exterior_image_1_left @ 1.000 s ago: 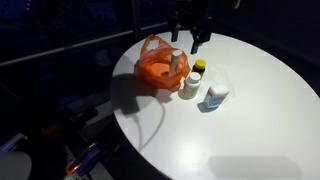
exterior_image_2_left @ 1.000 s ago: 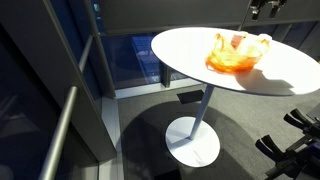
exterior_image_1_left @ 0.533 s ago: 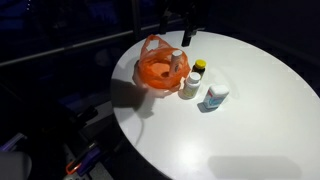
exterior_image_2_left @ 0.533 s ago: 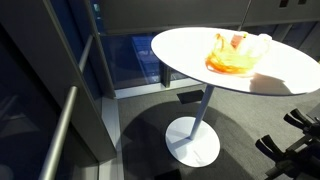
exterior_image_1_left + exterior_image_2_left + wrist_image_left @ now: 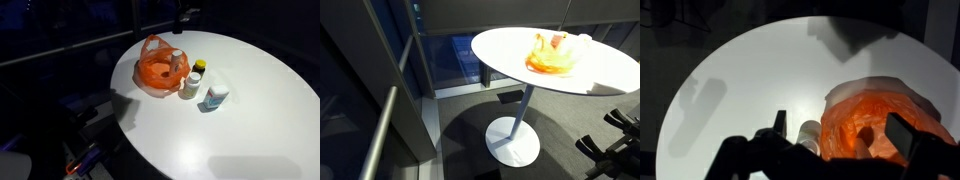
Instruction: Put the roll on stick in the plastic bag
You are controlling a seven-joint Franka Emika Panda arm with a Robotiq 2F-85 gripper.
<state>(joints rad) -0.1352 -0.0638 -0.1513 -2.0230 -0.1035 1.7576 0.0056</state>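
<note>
Roll on stick [image 5: 177, 61] — seemingly inside orange plastic bag [image 5: 153, 72].

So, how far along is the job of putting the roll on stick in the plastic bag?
Apparently done: a whitish tube, likely the roll on stick, shows inside the orange plastic bag. In hand: nothing; the gripper looks open, above the table. Left: probably nothing.

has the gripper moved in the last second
Yes. The gripper has moved up and away from the orange plastic bag, and only its tip shows at the top edge of an exterior view.
</note>
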